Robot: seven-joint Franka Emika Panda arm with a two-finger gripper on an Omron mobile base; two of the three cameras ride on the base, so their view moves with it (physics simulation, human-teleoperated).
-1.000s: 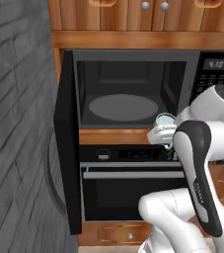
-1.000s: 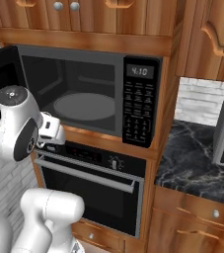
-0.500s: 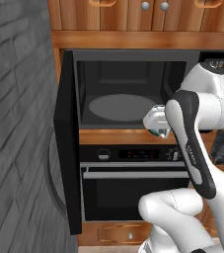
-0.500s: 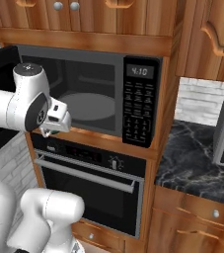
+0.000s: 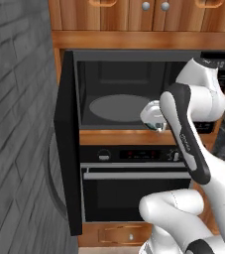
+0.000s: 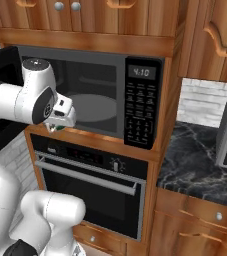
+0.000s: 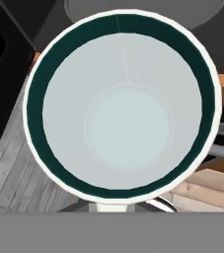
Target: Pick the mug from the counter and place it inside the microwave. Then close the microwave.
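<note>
— Where the arm bends at right of centre in the left base view, what sits beside it?
— Mug [image 5: 153, 115], at the open microwave [image 5: 134, 89] mouth, door swung left.

— Right base view?
— Gripper [image 6: 55, 126] at centre left, before the microwave's lower edge (mug mostly hidden).

— Hand view?
— Mug rim mid-frame, seen from above; the pincer is clamped on it.
</note>
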